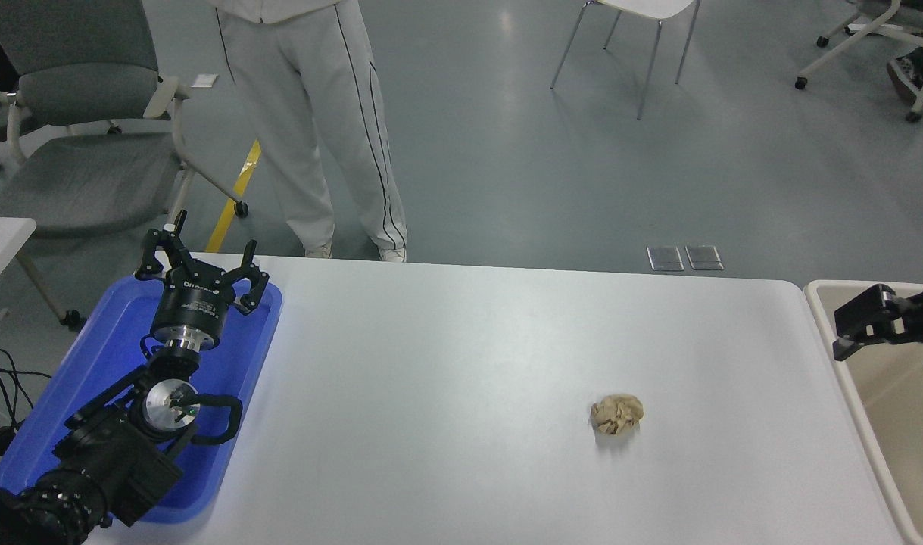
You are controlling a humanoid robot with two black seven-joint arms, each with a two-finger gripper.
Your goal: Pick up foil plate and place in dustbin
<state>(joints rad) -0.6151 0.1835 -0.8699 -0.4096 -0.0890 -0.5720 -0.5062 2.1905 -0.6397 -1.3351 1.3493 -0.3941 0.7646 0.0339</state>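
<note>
Right black gripper (847, 333) in from the right edge, above the far-left corner of the large beige plastic rectangular dustbin (824, 318); jaw state not discernible, nothing seen held. Left black gripper (201, 266) parked at lower left over the flat blue plastic tray (98, 356), fingers spread apart and empty. Shiny foil plate nowhere visible, bin interior mostly cut off by the frame; small crumpled brown paper ball (617, 414) on the white table (446, 363), well apart from both grippers; person in light grey trousers (317, 129) standing at the far side.

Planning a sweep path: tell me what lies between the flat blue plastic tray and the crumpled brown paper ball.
Only bare white table lies between blue tray and paper ball, in the head view.
</note>
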